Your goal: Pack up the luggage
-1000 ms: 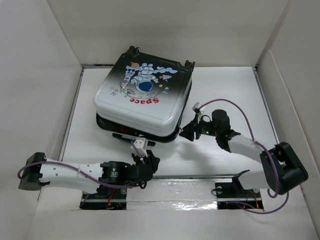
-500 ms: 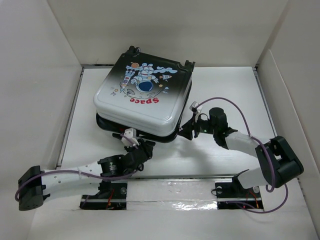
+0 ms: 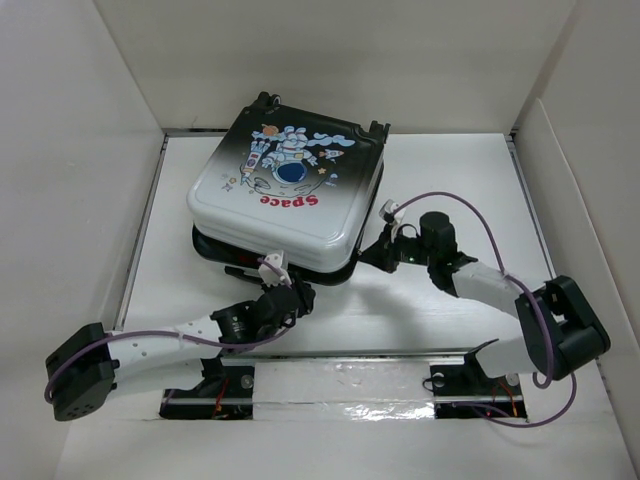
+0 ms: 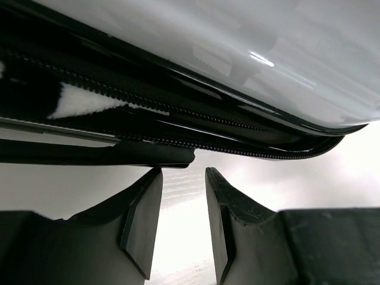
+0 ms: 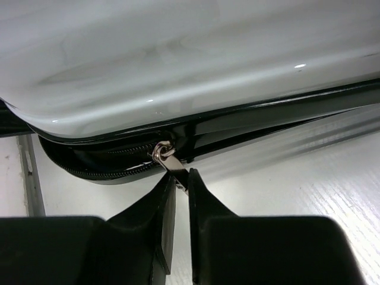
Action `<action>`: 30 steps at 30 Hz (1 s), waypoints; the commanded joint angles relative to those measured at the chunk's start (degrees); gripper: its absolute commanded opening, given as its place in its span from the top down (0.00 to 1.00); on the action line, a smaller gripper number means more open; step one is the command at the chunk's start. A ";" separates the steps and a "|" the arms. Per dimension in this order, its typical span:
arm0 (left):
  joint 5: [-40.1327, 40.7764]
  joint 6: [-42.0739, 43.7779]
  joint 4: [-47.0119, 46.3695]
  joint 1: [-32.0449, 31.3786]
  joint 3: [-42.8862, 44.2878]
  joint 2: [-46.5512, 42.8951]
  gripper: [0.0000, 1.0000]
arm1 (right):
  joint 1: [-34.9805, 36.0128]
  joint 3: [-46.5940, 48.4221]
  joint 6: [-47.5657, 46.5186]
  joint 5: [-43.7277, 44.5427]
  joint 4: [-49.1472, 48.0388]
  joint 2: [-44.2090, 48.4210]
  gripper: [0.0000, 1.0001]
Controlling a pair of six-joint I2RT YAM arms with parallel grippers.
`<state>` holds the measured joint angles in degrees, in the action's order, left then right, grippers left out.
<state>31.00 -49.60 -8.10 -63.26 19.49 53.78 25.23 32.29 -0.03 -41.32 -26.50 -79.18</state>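
White-and-black arms [image 3: 150, 345] with purple cables [image 3: 445, 196].

Left gripper [image 4: 184, 176] reaches forward, jaws parted; right gripper [image 5: 181, 178] pinches a zipper pull [image 5: 168, 158].

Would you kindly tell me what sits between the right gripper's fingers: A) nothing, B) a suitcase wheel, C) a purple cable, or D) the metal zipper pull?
D: the right wrist view shows the right gripper closed on the metal zipper pull at the rounded corner of the luggage.
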 commanded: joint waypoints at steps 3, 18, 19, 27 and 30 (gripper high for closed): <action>1.60 2.49 -7.81 0.51 2.22 1.15 0.68 | 2.53 0.84 1.61 2.12 -2.87 3.94 0.99; 0.38 10.40 -25.21 7.71 7.58 12.84 0.69 | 25.37 -5.31 12.77 29.28 21.66 20.73 1.00; 0.02 10.58 -26.43 8.24 8.02 13.97 0.69 | 26.78 -5.40 14.34 30.50 22.28 20.99 1.00; -6.30 11.90 -31.19 8.95 12.85 20.92 0.70 | 37.34 -1.98 21.47 36.21 12.13 14.33 1.00; -7.62 12.86 -31.98 7.81 14.18 22.16 0.70 | 37.96 0.13 24.28 39.29 1.50 10.72 1.00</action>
<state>22.46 -39.81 -24.08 -57.19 26.30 76.07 58.26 29.65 18.74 6.11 -15.49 -66.17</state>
